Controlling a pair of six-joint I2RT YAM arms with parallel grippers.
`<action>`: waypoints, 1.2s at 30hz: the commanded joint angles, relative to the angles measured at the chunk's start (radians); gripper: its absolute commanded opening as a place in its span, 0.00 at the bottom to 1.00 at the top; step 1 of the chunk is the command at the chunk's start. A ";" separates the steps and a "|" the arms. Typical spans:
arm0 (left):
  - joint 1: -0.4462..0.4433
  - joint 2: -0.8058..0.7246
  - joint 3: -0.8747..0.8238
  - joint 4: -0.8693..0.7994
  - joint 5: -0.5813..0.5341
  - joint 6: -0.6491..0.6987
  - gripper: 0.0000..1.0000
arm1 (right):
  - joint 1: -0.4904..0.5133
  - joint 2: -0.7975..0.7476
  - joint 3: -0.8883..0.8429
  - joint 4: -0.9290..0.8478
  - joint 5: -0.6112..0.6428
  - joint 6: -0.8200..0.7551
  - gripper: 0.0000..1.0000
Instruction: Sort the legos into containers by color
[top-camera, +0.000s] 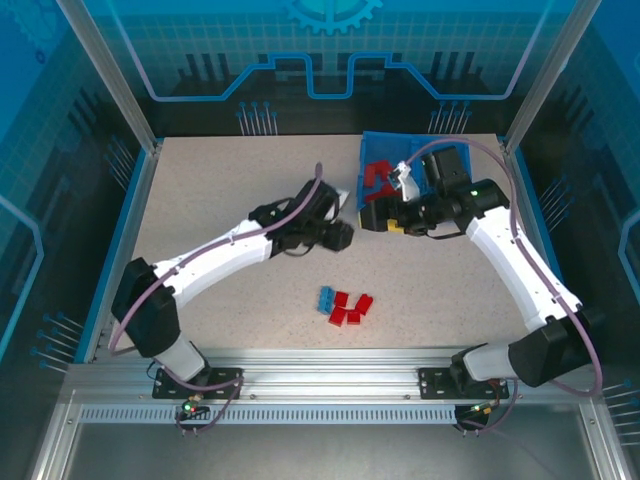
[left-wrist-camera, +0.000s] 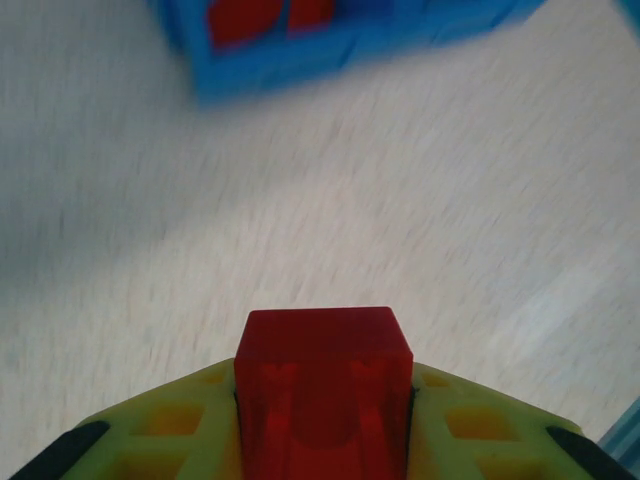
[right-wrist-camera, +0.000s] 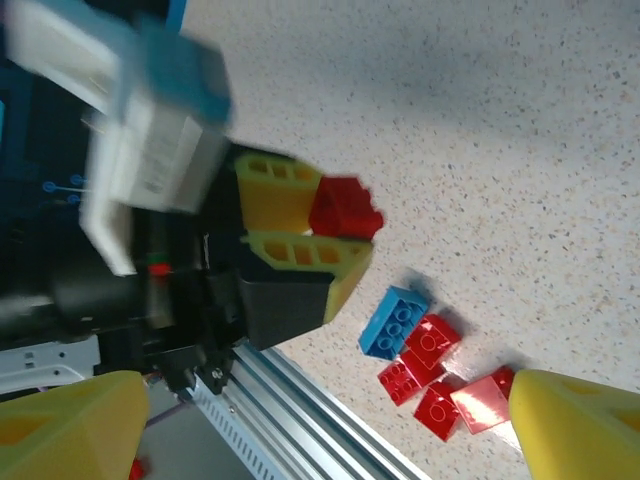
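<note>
In the left gripper (right-wrist-camera: 318, 222) a red brick (left-wrist-camera: 322, 370) is sitting firmly clamped, with the bin (left-wrist-camera: 300, 62) lying ahead of it, reds showing inside. The right gripper (top-camera: 385, 220) is hanging spread wide and empty by the bin's near edge. Best play, I'd say, is carrying the brick over the red compartment, steering clear of that right gripper, then releasing low.

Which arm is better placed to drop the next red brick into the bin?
Left, probably: the left gripper holds a red brick and faces the bin; the right gripper is open.
</note>
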 joint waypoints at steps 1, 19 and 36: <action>-0.006 0.141 0.157 0.033 -0.028 0.121 0.31 | -0.032 -0.078 -0.026 0.042 0.062 0.083 0.94; 0.053 0.946 1.150 0.049 -0.210 0.341 0.43 | -0.181 -0.331 -0.181 -0.020 0.232 0.141 0.97; 0.058 0.306 0.500 0.233 -0.087 0.245 0.54 | -0.128 -0.330 -0.249 0.008 0.261 0.196 0.96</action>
